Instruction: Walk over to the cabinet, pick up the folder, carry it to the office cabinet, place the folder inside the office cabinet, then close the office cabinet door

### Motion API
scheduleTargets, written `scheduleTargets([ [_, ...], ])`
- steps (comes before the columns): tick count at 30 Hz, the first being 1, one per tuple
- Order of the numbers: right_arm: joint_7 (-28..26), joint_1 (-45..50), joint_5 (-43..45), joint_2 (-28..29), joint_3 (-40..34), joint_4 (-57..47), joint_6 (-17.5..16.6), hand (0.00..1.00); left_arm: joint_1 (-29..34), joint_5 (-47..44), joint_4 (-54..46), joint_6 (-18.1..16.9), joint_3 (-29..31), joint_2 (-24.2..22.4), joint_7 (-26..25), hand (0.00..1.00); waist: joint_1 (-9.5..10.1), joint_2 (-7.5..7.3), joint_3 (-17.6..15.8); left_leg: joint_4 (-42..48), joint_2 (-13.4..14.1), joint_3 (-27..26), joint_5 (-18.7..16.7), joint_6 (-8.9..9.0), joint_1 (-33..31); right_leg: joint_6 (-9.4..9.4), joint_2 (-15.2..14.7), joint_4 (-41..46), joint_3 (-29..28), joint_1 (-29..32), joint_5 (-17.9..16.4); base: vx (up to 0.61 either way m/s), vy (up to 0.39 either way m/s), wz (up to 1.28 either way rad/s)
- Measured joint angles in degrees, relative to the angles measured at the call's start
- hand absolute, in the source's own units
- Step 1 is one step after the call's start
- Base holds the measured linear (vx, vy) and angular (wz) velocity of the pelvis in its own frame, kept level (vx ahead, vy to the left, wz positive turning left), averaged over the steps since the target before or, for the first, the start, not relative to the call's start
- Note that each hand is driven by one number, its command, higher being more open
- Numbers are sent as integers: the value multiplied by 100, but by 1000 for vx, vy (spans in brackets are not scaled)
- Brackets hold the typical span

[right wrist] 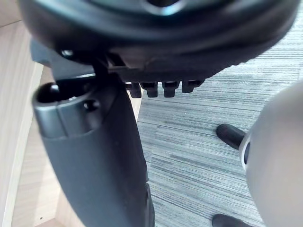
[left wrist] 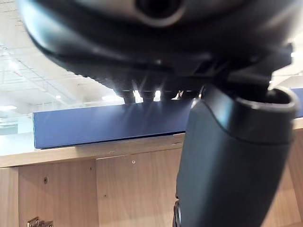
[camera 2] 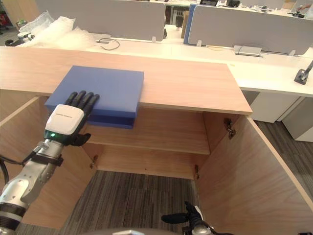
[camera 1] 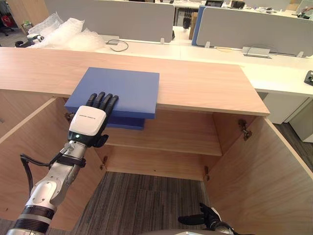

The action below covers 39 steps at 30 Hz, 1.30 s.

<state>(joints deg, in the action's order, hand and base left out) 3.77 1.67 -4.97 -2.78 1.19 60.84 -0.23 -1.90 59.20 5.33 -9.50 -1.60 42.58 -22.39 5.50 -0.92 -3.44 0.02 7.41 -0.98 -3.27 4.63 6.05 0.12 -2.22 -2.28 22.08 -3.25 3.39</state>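
Note:
A flat blue folder (camera 1: 122, 90) lies on the wooden cabinet top (camera 1: 205, 83), and its near edge juts out over the open cabinet below. My left hand (camera 1: 90, 122) reaches up from the lower left. Its straight fingers rest flat on the folder's near left corner, while the thumb (left wrist: 232, 156) stands below the folder's blue edge (left wrist: 109, 124). I cannot see the thumb pressing the folder from underneath. My right hand (camera 1: 208, 218) hangs low over the carpet with relaxed fingers and holds nothing.
Both cabinet doors stand open, the left door (camera 1: 24, 132) and the right door (camera 1: 264, 166) flanking me. A shelf (camera 1: 171, 137) runs inside, with another blue folder on its left part. Behind the cabinet, white desks carry bubble wrap (camera 1: 63, 32) and grey dividers (camera 1: 244, 27).

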Motion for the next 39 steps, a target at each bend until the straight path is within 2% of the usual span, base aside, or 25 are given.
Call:
scheduleTargets([
  [5, -2, 57, -4, -5, -6, -16, 1, 100, -368, 2, 394, 43, -35, 4, -11, 100, -40, -1, 8, -83, -9, -3, 80, 3, 3, -17, 12, -98, -2, -6, 91, -6, 6, 0],
  [8, -2, 78, -4, -3, -6, -21, 0, 100, -454, 4, 565, 209, -37, 35, -12, 100, -122, -4, 23, -87, -19, -15, 96, 1, 2, -18, 8, -116, -18, -5, 121, -29, 36, -2],
  [12, 2, 151, -5, -11, -42, -50, -1, 100, -583, 3, 647, 400, -34, 41, -21, 100, -130, -34, 61, -111, -27, -34, 113, 1, -4, -15, 10, -174, -43, 1, 162, -12, 18, -2],
  [13, 2, 163, -5, -11, -54, -50, -1, 100, -605, 3, 647, 454, -33, 41, -35, 0, -131, -40, 72, -125, -29, -39, 121, 6, -2, -14, 12, -185, -48, 2, 168, 0, 0, 0],
  [19, 4, 213, -74, -9, -249, -48, 1, 100, -648, 1, 666, 625, 76, 40, -153, 0, -138, -20, 104, -237, -27, -120, 151, 22, 77, -11, 31, -245, -116, -4, 195, 10, 22, -6],
  [23, 3, 226, -176, -3, -279, -51, 1, 100, -917, -14, 791, 662, 210, 22, -321, 0, -149, -29, 111, -252, -40, -138, 151, 22, 92, -6, 20, -246, -135, -4, 200, 11, 25, -2],
  [25, 3, 221, -175, -3, -299, -60, 1, 100, -977, -72, 889, 739, 359, -96, -364, 0, -179, -25, 108, -253, -47, -141, 151, 21, 91, -3, 13, -247, -139, -2, 202, 6, 34, -1],
  [27, 3, 230, -176, 14, -393, -63, 2, 100, -1029, -352, 909, 876, 750, -613, -518, 0, -202, -29, 110, -253, -49, -141, 151, 21, 92, -2, 10, -248, -139, -3, 203, 0, 17, 0],
  [29, 4, 231, -176, 17, -441, -69, 7, 100, -1035, -569, 968, 971, 927, -778, -634, 0, -223, -26, 108, -252, -47, -141, 151, 21, 92, -2, 12, -248, -139, -3, 202, 0, 0, 0],
  [39, 4, 234, -179, 5, -444, -107, 22, 100, -1047, -821, 1103, 1007, 1168, -949, -929, 0, -289, -19, 109, -272, -45, -170, 149, 23, 183, -1, 15, -251, -168, -72, 204, 0, 0, 0],
])
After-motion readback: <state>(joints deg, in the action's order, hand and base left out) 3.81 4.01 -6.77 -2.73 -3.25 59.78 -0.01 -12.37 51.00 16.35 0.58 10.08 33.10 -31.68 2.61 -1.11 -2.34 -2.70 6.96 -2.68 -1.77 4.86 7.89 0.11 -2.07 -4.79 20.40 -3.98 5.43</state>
